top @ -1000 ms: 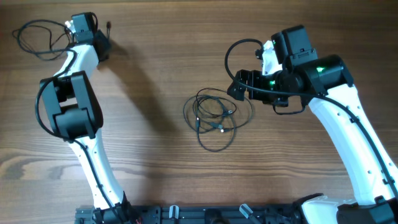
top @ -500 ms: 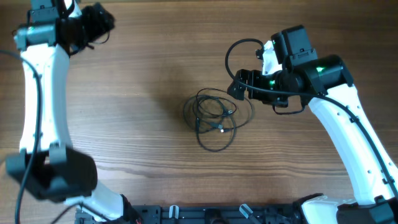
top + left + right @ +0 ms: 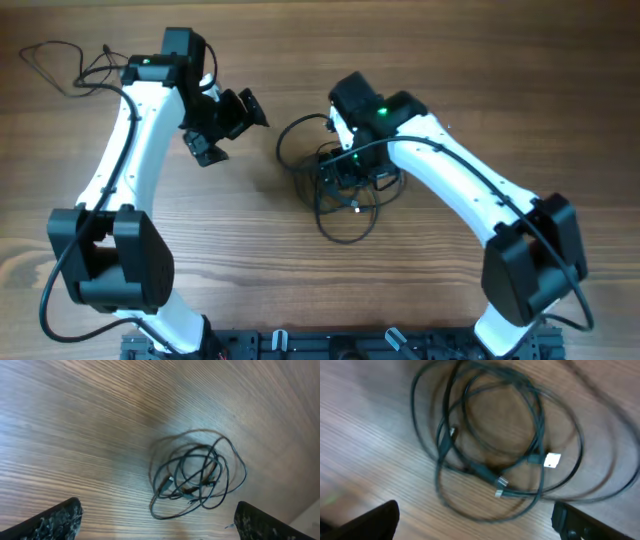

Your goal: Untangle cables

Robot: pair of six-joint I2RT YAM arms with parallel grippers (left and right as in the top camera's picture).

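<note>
Evidently the left claw (image 3: 228, 130) had just let go. A second before, it was pressed together in the upper left corner, beside the single cord (image 3: 70, 85) lying there. Now it stood spread and had swung toward the centre. The right claw (image 3: 477, 522), spread wide all this time, had moved from the right side to hang directly over the tangled cables (image 3: 196, 478) in the middle of the worktop (image 3: 250, 270). Probably one cord was already separated, and the next pull could begin.
</note>
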